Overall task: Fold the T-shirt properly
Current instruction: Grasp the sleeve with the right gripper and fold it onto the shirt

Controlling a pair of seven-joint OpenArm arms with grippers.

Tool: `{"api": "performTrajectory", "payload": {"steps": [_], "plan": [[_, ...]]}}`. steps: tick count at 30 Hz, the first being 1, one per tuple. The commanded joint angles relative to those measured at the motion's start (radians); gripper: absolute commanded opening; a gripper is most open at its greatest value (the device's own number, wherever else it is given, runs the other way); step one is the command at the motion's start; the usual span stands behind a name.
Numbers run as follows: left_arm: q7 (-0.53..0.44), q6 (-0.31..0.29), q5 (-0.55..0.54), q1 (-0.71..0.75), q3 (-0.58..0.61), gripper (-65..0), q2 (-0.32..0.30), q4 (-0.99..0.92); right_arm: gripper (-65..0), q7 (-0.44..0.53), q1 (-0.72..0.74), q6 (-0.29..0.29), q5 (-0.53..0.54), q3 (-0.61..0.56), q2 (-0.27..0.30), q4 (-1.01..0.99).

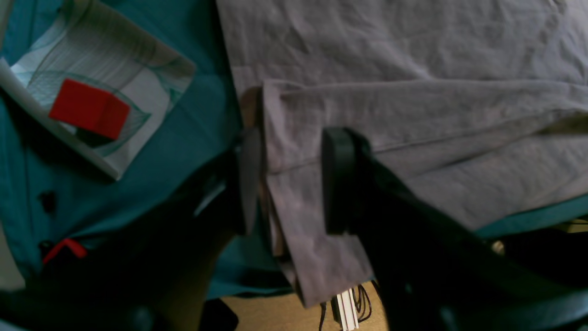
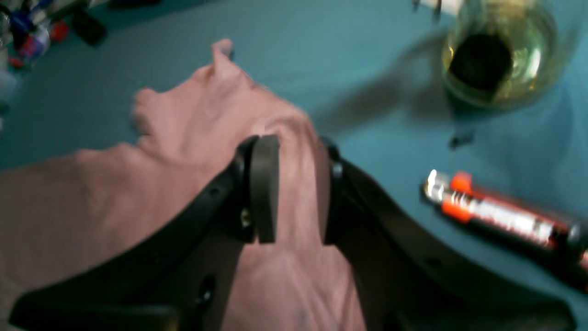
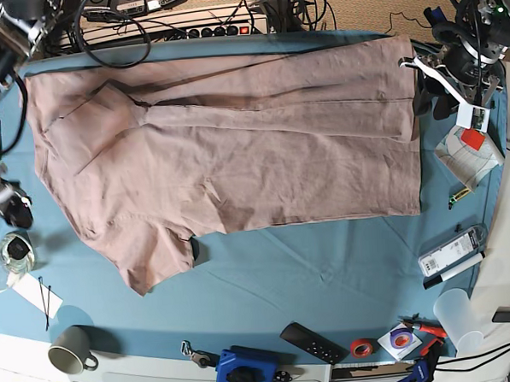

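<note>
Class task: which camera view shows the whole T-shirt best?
The base view: the T-shirt lies spread across the blue cover, sleeves and hem all visible. The left wrist view shows only folded hem layers; the right wrist view shows only a blurred bunch of cloth.

Left black two-finger gripper (image 1: 287,181) clamped on the mauve-brown cotton T-shirt (image 1: 413,119) edge; right black two-finger gripper (image 2: 294,188) pinched a bunched fold of it. Both arms at opposite table ends.

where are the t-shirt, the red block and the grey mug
T-shirt (image 3: 236,158), base view, middle of the spread body.
Red block (image 1: 89,108), left wrist view, its top face, on the patterned paper.
Grey mug (image 3: 71,349), base view, its rim, near the table's front edge.
</note>
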Motion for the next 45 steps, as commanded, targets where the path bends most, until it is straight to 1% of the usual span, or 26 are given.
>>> {"api": "performTrajectory", "payload": {"steps": [1, 5, 8, 10, 13, 17, 21, 23, 27, 33, 34, 36, 37, 40, 41, 42, 45], "plan": [[-0.022, 0.0, -0.002, 0.0, -0.005, -41.6, -0.008, 0.015, -50.3, 0.06, 0.036, 0.001, -0.011, -0.032, 0.029, 0.016], [-0.022, 0.0, 0.0, 0.0, -0.005, -41.6, -0.008, 0.015, -50.3, 0.171, 0.106, 0.001, -0.191, -0.199, 0.029, 0.01], [-0.022, 0.0, 0.0, -0.001, -0.005, -41.6, -0.008, 0.015, -50.3, 0.239, 0.166, -0.051, -0.304, -0.318, 0.029, -0.057], [-0.022, 0.0, 0.0, 0.0, -0.005, -41.6, -0.008, 0.015, -50.3, 0.256, 0.217, -0.065, -0.33, -0.375, 0.02, -0.141], [-0.022, 0.0, -0.001, 0.0, -0.005, -41.6, -0.008, 0.015, -50.3, 0.278, 0.295, -0.057, -0.339, -0.417, -0.015, -0.299], [-0.022, 0.0, -0.001, -0.003, -0.005, -41.6, -0.008, 0.015, -50.3, 0.307, 0.374, -0.008, -0.412, -0.423, -0.077, -0.471], [-0.022, 0.0, -0.001, -0.003, -0.005, -41.6, -0.008, 0.015, -50.3, 0.343, 0.387, -0.014, -0.448, -0.423, -0.118, -0.533], [-0.021, 0.0, -0.001, -0.003, -0.005, -41.6, -0.008, 0.015, -50.3, 0.339, 0.383, -0.029, -0.485, -0.423, -0.13, -0.533], [-0.022, 0.0, -0.001, -0.003, -0.005, -41.6, -0.008, 0.015, -50.3, 0.34, 0.364, -0.096, -0.537, -0.422, -0.131, -0.533], [-0.022, 0.0, -0.001, -0.003, -0.005, -41.6, -0.007, 0.015, -50.4, 0.341, 0.331, -0.1, -0.546, -0.422, -0.132, -0.533], [-0.022, 0.0, -0.001, -0.003, -0.005, -41.6, -0.008, 0.015, -51.6, 0.338, 0.326, -0.1, -0.546, -0.422, -0.132, -0.533], [-0.022, 0.0, -0.001, -0.003, -0.005, -41.6, -0.008, 0.015, -61.5, 0.318, 0.314, -0.104, -0.545, -0.422, -0.132, -0.533], [-0.022, 0.0, -0.001, -0.003, -0.005, -41.6, -0.008, 0.015, -65.0, 0.301, 0.309, -0.11, -0.545, -0.422, -0.132, -0.533], [-0.022, 0.0, -0.001, -0.003, -0.005, -41.6, -0.008, 0.015, -65.0, 0.18, 0.304, -0.16, -0.542, -0.422, -0.132, -0.533], [-0.022, 0.0, -0.001, -0.003, -0.005, -41.6, -0.008, 0.015, -65.0, 0.138, 0.304, -0.168, -0.541, -0.422, -0.131, -0.531], [-0.022, 0.0, -0.001, -0.003, -0.005, -41.6, -0.008, 0.015, -65.0, 0.109, 0.304, -0.171, -0.541, -0.422, -0.131, -0.531], [-0.022, 0.0, -0.001, -0.003, -0.005, -41.6, -0.008, 0.015, -65.0, 0.06, 0.304, -0.17, -0.502, -0.422, -0.131, -0.531]]}}
